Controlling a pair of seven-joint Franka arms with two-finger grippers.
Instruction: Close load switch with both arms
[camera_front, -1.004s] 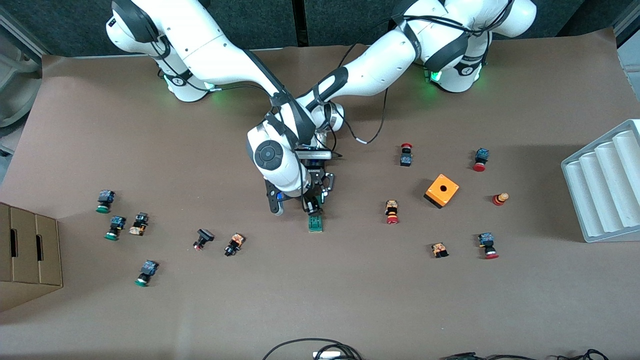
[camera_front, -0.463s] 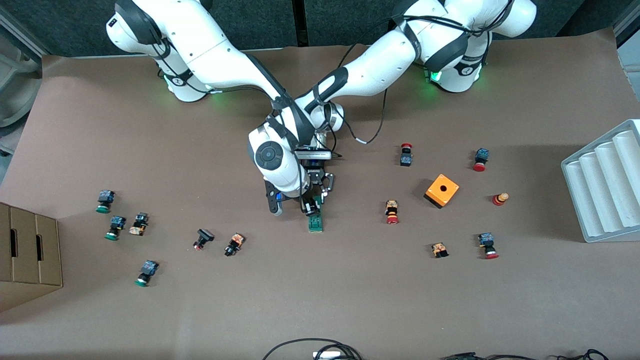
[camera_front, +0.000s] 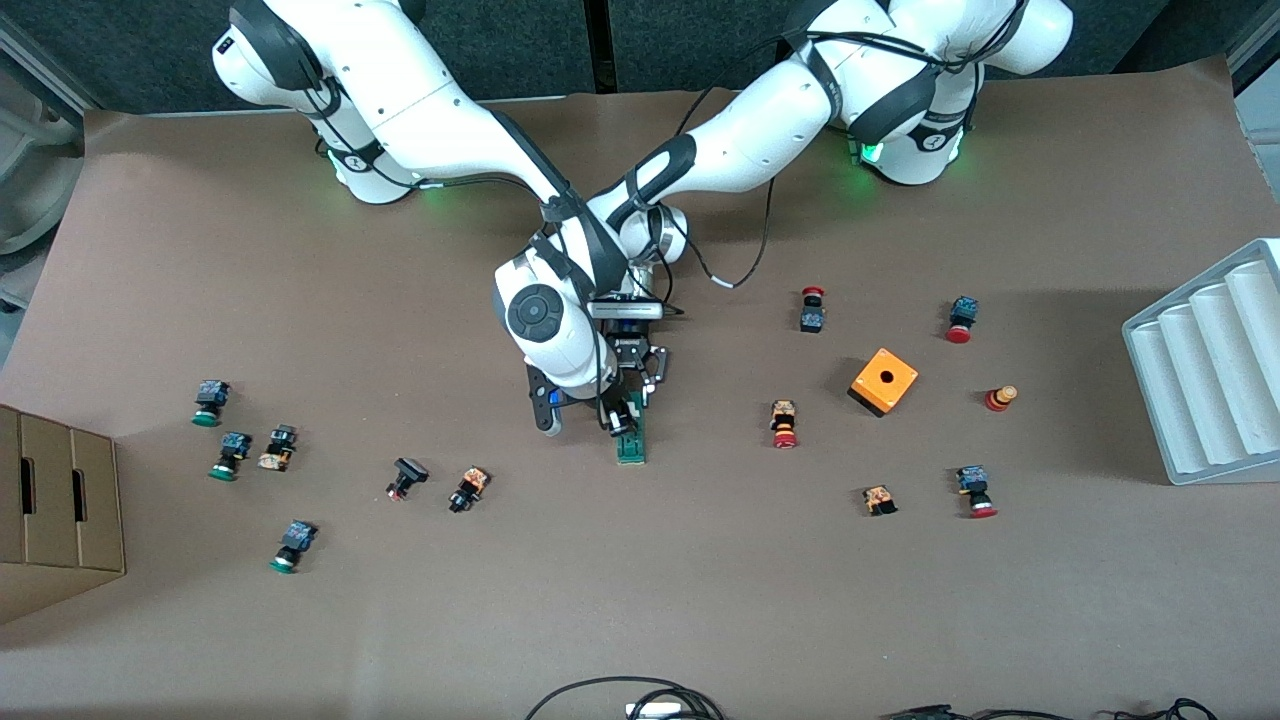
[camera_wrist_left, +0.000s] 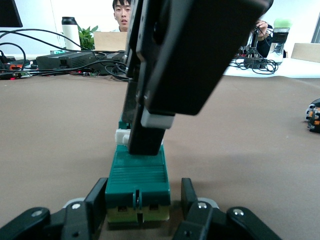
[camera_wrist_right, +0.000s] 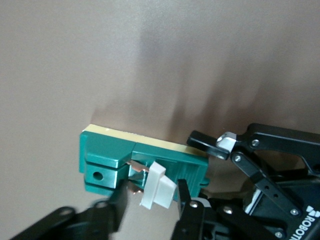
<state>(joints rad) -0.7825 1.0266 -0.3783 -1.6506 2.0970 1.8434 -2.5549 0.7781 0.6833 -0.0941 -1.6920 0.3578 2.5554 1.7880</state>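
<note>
**A:** Front view first — where is the load switch (camera_front: 630, 447)?

**B:** Flat on the table (camera_front: 700, 600) near the middle, roughly midway between the two arms' ends, with both grippers crowded onto the end away from the camera. The left gripper (camera_wrist_left: 142, 210) sits low, its fingers (camera_wrist_left: 95, 200) spread to either side of the green body. I'd guess they brace it against sliding, though whether the pads actually touch the sides is hard to tell from the left wrist view.

**A:** And the right one?

**B:** The right gripper (camera_wrist_right: 150, 202) comes from above, its fingers straddling the white handle (camera_wrist_right: 157, 186). They look just beside it or lightly on it (the handle stands tilted off the body, so the switch reads as not yet closed). One arm steadies, the other levers — that seems the reason for the pairing.

**A:** Room to work?

**B:** Bare table lies all around the switch. The nearest buttons, a black one (camera_front: 470, 488) toward the right arm's end and a red-capped one (camera_front: 784, 424) toward the left arm's end, sit well apart, and the orange cube (camera_front: 884, 381) is farther off still. The tight spot is between the grippers themselves, nearly touching above the switch.
</note>
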